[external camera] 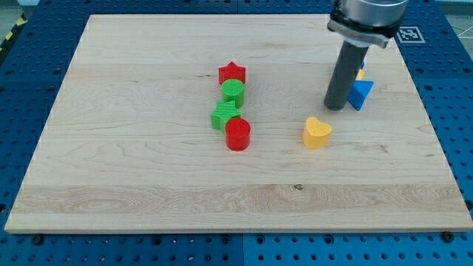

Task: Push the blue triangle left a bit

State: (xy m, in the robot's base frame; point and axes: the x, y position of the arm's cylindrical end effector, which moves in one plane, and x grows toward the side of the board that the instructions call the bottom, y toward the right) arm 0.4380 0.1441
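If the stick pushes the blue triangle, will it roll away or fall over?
Probably neither. The blue triangle sits low and flat on the wooden board, so it should slide rather than roll or tip. Its straight sides might make it turn a little if pushed off-centre. My tip is on its left now, seemingly touching it.

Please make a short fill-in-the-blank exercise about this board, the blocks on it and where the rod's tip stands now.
1. My tip stands just to the view's ____ of the blue triangle.
2. The red star is the ____ block of the column of four blocks in the middle.
3. The block alone below my tip is a yellow ____.
4. The green star lies between the green cylinder and the ____ cylinder.

Missing words: left; top; heart; red
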